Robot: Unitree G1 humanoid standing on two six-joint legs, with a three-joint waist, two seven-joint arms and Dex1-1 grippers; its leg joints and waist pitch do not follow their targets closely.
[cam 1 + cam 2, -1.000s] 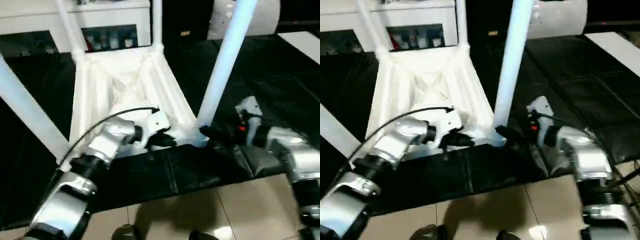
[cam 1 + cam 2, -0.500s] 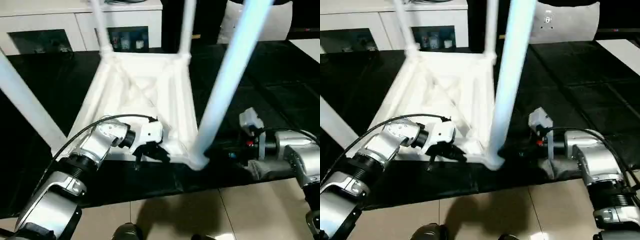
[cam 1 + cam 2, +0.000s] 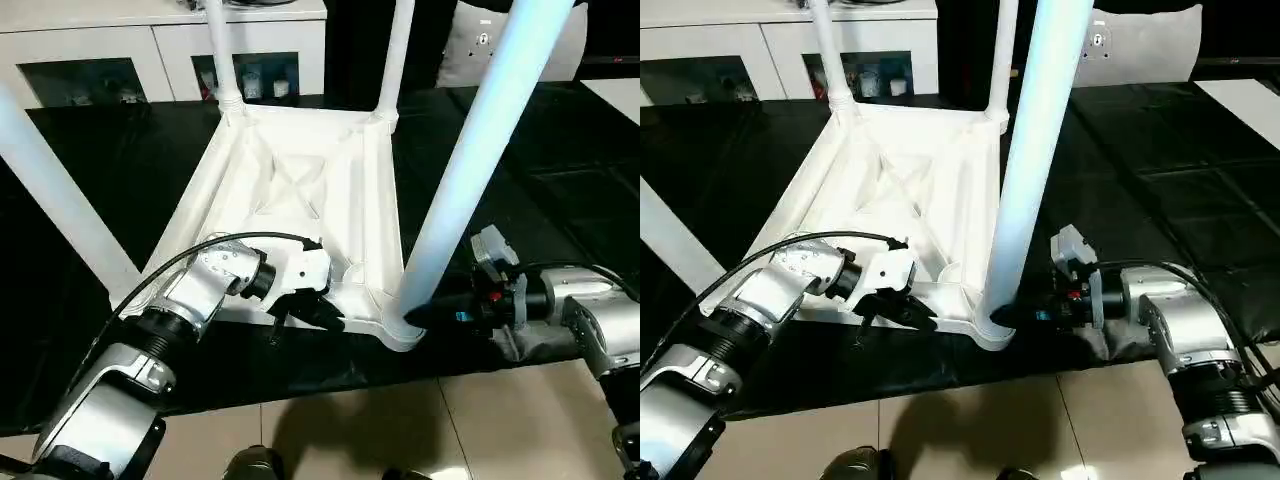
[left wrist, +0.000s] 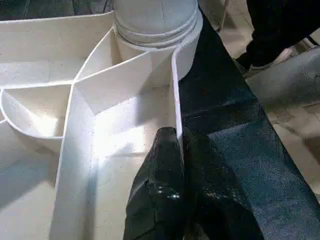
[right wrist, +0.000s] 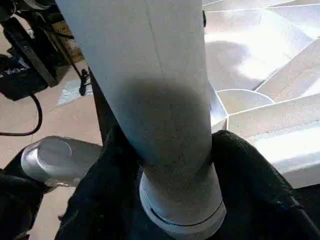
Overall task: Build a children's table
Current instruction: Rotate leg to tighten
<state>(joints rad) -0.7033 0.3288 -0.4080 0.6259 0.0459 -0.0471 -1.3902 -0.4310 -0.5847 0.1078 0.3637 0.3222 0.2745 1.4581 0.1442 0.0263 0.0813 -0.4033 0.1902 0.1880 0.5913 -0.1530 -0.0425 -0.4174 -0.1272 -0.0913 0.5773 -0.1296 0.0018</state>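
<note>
The table (image 3: 300, 180) is lying upside down on the black work table (image 3: 90, 200), ribbed underside facing up, four legs pointing up out of the corner sockets. It is sitting near the front edge, between the two arms.

The left gripper (image 4: 179, 145) is pinching the table's thin near rim (image 4: 175, 90), one finger (image 4: 162, 170) inside the wall and the other outside, jaws narrow and closed on the plastic. Seen from the head, it is sitting at the near edge, just left of the near-right socket.

The right gripper (image 5: 165, 165) is wrapping the near-right leg (image 3: 470, 170) at its base, just above the socket, with a black finger (image 5: 250, 185) on each side touching the tube. The leg is standing tilted, leaning right as it rises.

A person's shoe (image 3: 250, 465) is showing on the tiled floor (image 3: 480, 420) below the front edge.
</note>
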